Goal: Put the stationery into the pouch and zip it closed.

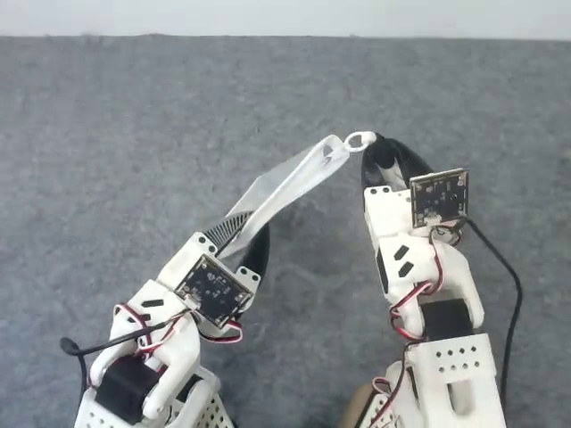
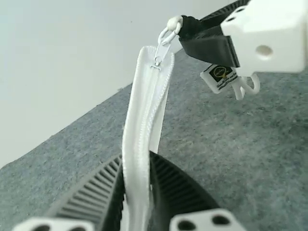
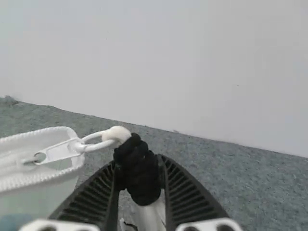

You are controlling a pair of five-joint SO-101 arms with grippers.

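Gripping pouch end w/ L tool, R tool pinching zip cord.

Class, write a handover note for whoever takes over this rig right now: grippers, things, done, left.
Left gripper: shut on one end of the white pouch, held off the table.
Right gripper: shut on the black pull cord at the other end.
Done: zipper looks closed up to the slider.
Left: check the stationery is inside (cannot tell), set down, release.
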